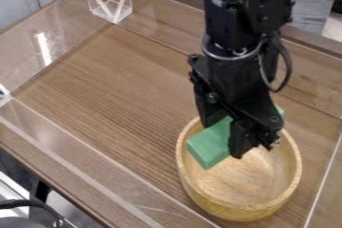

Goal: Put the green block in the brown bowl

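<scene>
The green block [207, 149] hangs tilted over the left inner side of the brown bowl [227, 208], its lower end down inside the rim. My black gripper [230, 137] points straight down over the bowl and is shut on the block's middle. The fingers hide that part of the block. The light tan wooden bowl sits on the table at the lower right, and the arm covers its far rim.
The wooden tabletop [107, 82] is fenced by low clear acrylic walls [54, 122] on the left and front. A small clear plastic stand [110, 4] sits at the back left. A black cable runs down the arm's right side.
</scene>
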Tool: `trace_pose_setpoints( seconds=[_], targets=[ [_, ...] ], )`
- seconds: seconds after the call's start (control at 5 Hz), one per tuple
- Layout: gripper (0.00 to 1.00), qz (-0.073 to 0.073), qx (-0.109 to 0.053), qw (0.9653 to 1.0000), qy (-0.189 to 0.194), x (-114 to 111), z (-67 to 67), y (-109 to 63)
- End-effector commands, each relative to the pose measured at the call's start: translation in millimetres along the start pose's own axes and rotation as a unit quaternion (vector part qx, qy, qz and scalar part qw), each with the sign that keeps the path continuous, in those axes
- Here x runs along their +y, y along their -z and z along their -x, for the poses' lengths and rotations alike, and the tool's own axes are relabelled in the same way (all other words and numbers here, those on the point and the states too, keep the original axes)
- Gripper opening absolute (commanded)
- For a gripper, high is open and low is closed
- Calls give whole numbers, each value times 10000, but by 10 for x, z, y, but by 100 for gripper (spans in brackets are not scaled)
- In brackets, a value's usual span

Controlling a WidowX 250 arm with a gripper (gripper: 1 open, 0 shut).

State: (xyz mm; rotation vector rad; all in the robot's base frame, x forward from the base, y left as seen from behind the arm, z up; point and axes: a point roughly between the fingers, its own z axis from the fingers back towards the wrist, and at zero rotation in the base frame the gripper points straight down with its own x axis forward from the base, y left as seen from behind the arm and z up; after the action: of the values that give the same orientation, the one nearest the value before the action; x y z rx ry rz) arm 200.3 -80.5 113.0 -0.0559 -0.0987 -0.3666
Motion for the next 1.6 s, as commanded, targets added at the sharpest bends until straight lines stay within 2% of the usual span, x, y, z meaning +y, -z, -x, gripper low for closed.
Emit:
trace_pose_setpoints(
  seconds=[0.0, 0.4, 1.4],
  targets=[
    [0, -33, -264, 9996, 35, -3, -86, -70],
    [0, -23, -323, 9995, 15, 22, -108, -24],
    [0, 151, -327, 9993, -112, 153, -170, 236]
  ],
)
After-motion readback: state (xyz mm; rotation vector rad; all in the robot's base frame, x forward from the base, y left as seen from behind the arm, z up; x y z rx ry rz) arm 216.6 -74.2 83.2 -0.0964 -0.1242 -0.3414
